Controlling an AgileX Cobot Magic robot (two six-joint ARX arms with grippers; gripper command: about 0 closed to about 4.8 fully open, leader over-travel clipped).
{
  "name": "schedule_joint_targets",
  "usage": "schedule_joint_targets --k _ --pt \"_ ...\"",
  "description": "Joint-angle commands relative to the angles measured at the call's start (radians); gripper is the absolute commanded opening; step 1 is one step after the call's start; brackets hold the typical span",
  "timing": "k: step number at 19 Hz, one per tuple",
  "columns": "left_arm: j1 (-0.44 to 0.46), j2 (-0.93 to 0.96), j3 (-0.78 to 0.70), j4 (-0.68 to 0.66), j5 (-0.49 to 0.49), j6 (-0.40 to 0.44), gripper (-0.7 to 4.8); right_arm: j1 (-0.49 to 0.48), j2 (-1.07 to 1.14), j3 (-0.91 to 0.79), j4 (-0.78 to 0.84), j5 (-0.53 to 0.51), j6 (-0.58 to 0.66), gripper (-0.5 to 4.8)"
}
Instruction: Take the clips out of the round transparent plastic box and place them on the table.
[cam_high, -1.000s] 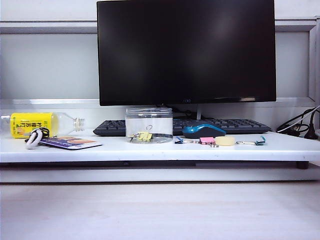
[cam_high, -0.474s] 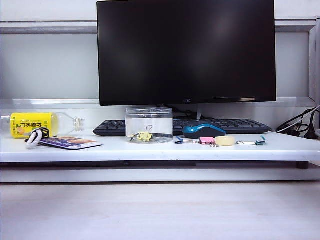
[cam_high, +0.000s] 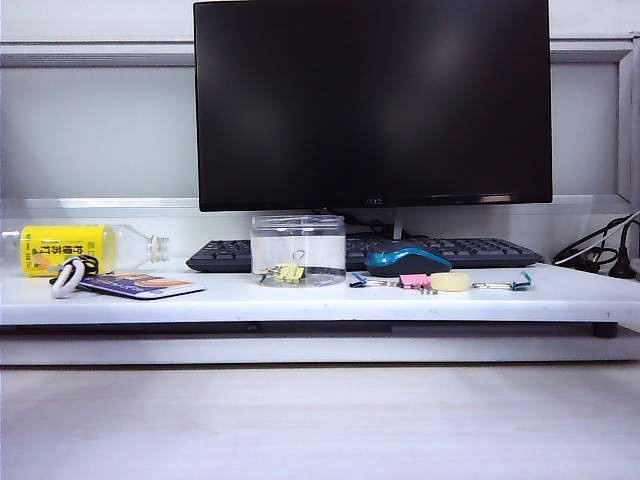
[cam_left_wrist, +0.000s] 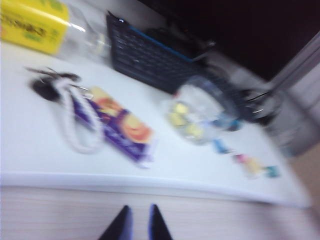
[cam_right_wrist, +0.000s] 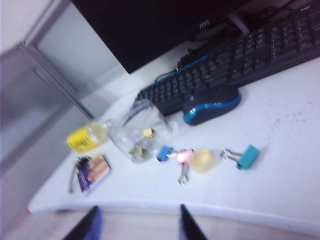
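White worktop (cam_high: 300, 298) spans ext. view, dark monitor (cam_high: 372, 100) behind, black keyboard (cam_high: 440, 250) at its foot; round transparent plastic box (cam_high: 298, 250) upright mid-worktop w/ pale-yellow clips (cam_high: 288, 272) inside on its floor; blue mouse (cam_high: 407, 261) just beside box; pink clip (cam_high: 414, 281), blue clip (cam_high: 357, 281), teal clip (cam_high: 519, 283) lie near mouse; yellow-label bottle (cam_high: 70, 249) on its side far left; neither arm in ext. view. Left hand (cam_left_wrist: 136, 225) off worktop's front edge, fingers near-closed w/ slim gap, holding nothing; view blurred. Right hand (cam_right_wrist: 138, 222) also short of front edge, fingers part open, empty.
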Motion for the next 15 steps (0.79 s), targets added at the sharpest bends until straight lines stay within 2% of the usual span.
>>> schedule_joint_targets --k 1,2,4,5,6,8,9,11,13,14,15 --pt "0.0 -0.003 0.014 0.169 0.113 -0.093 1.06 0.0 0.0 0.05 0.025 0.004 0.009 1.8" --pt "0.0 -0.003 0.031 0.235 0.131 -0.091 1.33 0.001 0.0 0.068 0.025 0.003 0.009 1.8" --pt "0.0 -0.003 0.091 0.319 0.132 -0.091 1.35 0.002 0.001 0.105 0.021 0.001 0.01 1.79" --pt "0.0 -0.002 0.136 0.321 0.133 -0.091 1.57 0.002 0.003 0.126 0.005 0.002 0.021 1.79" --pt "0.0 0.003 0.186 0.316 0.138 -0.091 2.06 0.002 0.008 0.15 -0.025 0.004 0.025 1.79" --pt "0.001 0.024 0.269 0.316 0.187 -0.082 2.68 0.002 0.011 0.183 -0.085 0.003 0.024 1.79" --pt "0.001 0.051 0.337 0.316 0.22 -0.072 2.88 0.002 0.013 0.199 -0.112 0.0 0.023 1.8" --pt "0.001 0.117 0.46 0.303 0.28 -0.035 2.88 0.002 0.019 0.225 -0.146 0.001 -0.002 1.8" --pt "0.001 0.225 0.615 0.238 0.351 0.04 2.88 0.002 0.025 0.25 -0.189 0.005 -0.039 1.79" --pt "0.001 0.314 0.713 0.15 0.389 0.128 2.88 0.002 0.03 0.264 -0.226 0.007 -0.061 1.79" --pt "0.001 0.375 0.769 0.083 0.401 0.173 2.88 0.002 0.034 0.268 -0.249 0.007 -0.073 1.79"
